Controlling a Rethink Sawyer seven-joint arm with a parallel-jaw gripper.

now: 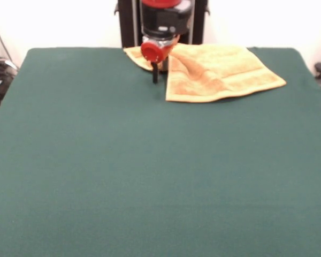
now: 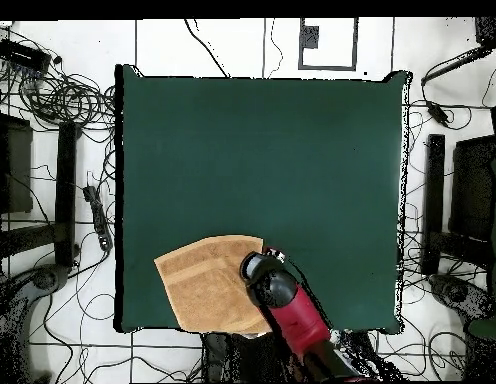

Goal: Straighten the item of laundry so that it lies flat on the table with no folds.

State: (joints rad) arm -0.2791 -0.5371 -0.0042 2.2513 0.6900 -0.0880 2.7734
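Observation:
The orange-yellow towel (image 1: 224, 72) lies at the far side of the green table (image 1: 150, 176), close to the robot's pedestal, right of centre in the front view. Its left part is folded over, with a raised crease running across it, and one corner sticks out to the left behind the gripper. My gripper (image 1: 155, 76) hangs just above the table at the towel's left edge. In the overhead view the towel (image 2: 204, 288) lies at the bottom edge of the table (image 2: 262, 150), and the gripper (image 2: 258, 268) is over its right edge, hiding part of it.
The towel lies close to the table's edge on the robot's side. The black pedestal (image 1: 129, 24) stands just behind it. Cables (image 2: 67, 100) and dark equipment (image 2: 462, 200) lie on the floor round the table.

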